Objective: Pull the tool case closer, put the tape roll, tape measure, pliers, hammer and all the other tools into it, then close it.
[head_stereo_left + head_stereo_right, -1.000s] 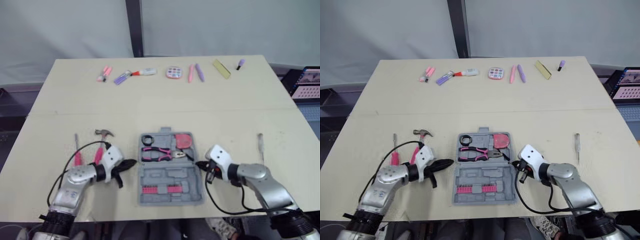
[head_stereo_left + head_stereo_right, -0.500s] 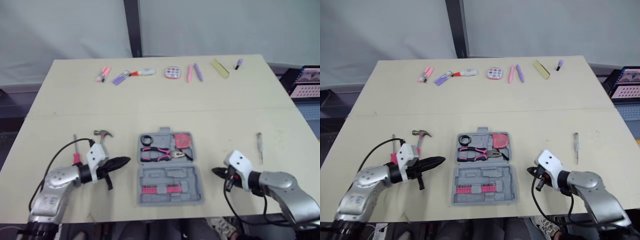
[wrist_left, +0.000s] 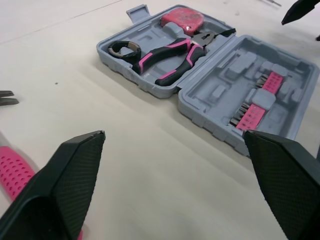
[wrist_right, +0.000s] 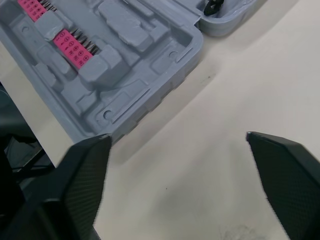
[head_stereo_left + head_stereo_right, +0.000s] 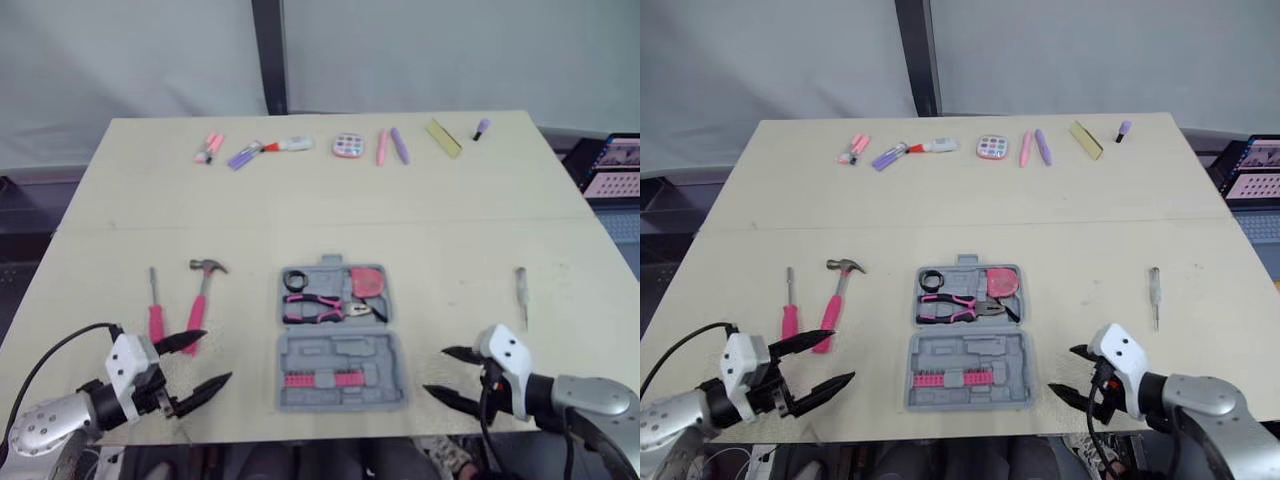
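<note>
The grey tool case [image 5: 340,352] lies open near the table's front edge. Its far half holds a black tape roll [image 5: 295,280], pink-handled pliers [image 5: 318,305] and a pink tape measure [image 5: 368,281]; pink bit strips [image 5: 325,379] sit in the near half. A hammer [image 5: 204,289] and a pink screwdriver [image 5: 155,311] lie on the table left of the case, and a small screwdriver [image 5: 521,294] lies to its right. My left gripper [image 5: 215,358] stands open and empty near the front edge, below the hammer. My right gripper [image 5: 437,371] stands open and empty just right of the case.
Along the table's far edge lie pink and purple markers [image 5: 240,152], a round pink item [image 5: 348,146], two pens [image 5: 390,146], a yellow strip [image 5: 443,137] and a small purple cap [image 5: 481,127]. A laptop [image 5: 612,165] stands off the table's right side.
Both grippers have opened from shut. Both arms have drawn back from the case's sides toward the table's front edge. The case and tools have stayed put.
</note>
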